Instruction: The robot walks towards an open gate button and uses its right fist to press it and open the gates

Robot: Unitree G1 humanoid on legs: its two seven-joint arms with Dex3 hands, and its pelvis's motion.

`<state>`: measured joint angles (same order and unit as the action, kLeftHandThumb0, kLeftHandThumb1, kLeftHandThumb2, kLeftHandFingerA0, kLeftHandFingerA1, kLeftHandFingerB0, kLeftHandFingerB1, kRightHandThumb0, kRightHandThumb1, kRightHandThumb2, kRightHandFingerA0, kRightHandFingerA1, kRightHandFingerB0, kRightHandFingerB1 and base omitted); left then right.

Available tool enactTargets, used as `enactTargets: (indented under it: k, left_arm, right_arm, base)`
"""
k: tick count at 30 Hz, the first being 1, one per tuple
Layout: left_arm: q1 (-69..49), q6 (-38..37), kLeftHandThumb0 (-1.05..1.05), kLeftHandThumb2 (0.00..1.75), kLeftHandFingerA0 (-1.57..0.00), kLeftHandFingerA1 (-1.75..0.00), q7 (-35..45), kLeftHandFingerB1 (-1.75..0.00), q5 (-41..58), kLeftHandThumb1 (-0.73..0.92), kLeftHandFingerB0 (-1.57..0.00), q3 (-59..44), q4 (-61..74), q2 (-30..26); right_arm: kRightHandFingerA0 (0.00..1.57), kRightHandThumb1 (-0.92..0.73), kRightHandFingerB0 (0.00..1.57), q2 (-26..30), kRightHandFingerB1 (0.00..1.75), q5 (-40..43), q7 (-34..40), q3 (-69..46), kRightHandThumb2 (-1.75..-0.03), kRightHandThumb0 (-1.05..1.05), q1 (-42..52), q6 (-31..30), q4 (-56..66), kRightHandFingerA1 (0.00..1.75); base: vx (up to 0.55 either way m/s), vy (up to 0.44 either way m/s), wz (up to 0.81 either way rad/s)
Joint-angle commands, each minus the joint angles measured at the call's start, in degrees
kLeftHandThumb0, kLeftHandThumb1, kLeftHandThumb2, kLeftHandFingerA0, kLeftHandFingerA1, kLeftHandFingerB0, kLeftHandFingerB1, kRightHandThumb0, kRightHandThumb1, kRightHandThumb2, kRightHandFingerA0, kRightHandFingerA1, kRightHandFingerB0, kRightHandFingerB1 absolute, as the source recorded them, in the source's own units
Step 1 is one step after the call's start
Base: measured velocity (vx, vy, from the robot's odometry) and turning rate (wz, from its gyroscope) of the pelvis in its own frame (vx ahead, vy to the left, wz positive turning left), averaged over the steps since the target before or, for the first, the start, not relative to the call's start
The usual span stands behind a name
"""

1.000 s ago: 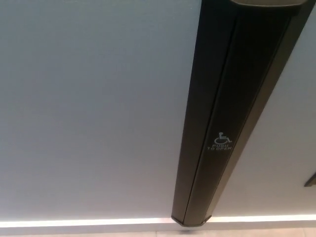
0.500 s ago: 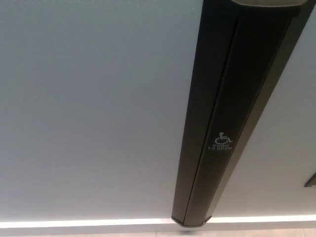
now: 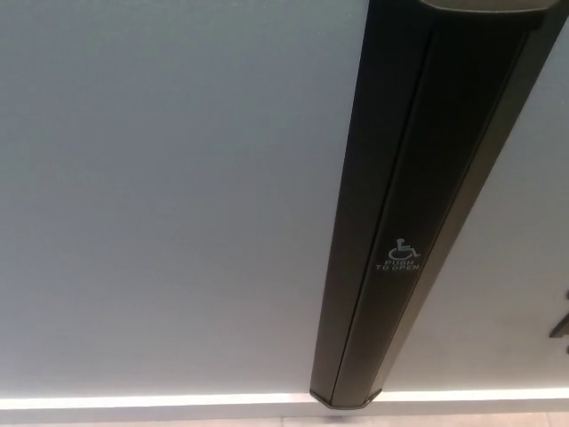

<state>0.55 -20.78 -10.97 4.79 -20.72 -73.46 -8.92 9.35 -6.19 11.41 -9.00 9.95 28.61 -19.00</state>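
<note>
- Head view: we're looking at a long dark push bar (image 3: 404, 231), right of centre in the picture, against a pale wall (image 3: 169, 196).
- Its long axis runs from the top edge down to near the bottom, leaning a little: the upper end sits further right, the lower end further left.
- The lower end (image 3: 345, 398) is cut off blunt, just over a bright strip of light (image 3: 151, 401) along the wall's foot.
- We read it as smooth, dark metal with a dull sheen, made of flat lengthwise facets with fine seams between them.
- On the lower part sits a small white wheelchair sign (image 3: 403, 250), with "PUSH TO OPEN" printed under it.
- At the top a rounded grey cap (image 3: 484, 5) crosses the bar, cut by the frame.
- The wall is plain, matte and grey-white; below the strip there's a sliver of beige floor (image 3: 427, 422).
- A small dark shape (image 3: 561, 325) pokes in at the right edge; we can't tell what it is.
- Neither hand shows, so we can't tell how their fingers stand or whether they hold anything.
</note>
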Motion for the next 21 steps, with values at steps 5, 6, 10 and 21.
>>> enactTargets:
  k: [5,6,10,21]
  left_arm:
    - [-0.15,-1.41,-0.03,1.11,-1.08,-1.00,-0.47,-0.71,0.05,0.51,-1.04,0.12,0.11,-1.18]
    - [-0.14,-1.41,-0.03,1.11,-1.08,-1.00,-0.49,-0.71,-0.03,0.51,-1.04,0.19,0.09,-1.23]
    - [0.11,-1.90,-0.01,1.08,-1.09,-1.02,0.96,-0.72,0.79,0.52,-1.05,-0.48,0.04,-1.44]
    - [0.71,-1.57,-0.03,1.06,-1.08,-0.97,0.98,-0.71,0.71,0.52,-1.05,-0.64,-0.22,-1.84]
  right_arm:
    - [1.08,-0.52,0.99,3.52,0.79,-6.83,-5.35,7.54,-1.07,-0.08,0.78,-2.13,7.90,1.37]
    - [1.08,-0.52,0.99,3.62,0.79,-6.74,-5.43,7.78,-1.07,-0.08,0.71,-1.98,7.90,1.37]
    - [1.05,-0.54,0.99,4.51,0.78,-8.36,-7.06,10.19,-1.06,-0.10,0.84,-3.95,9.82,1.46]
    - [1.03,-0.55,0.98,6.60,0.80,-12.96,-8.52,13.86,-1.10,-0.11,-0.56,-9.15,12.40,1.48]
  base:
    - [0.00,0.000,0.00]
    - [0.00,0.000,0.00]
    - [0.00,0.000,0.00]
    - [0.00,0.000,0.00]
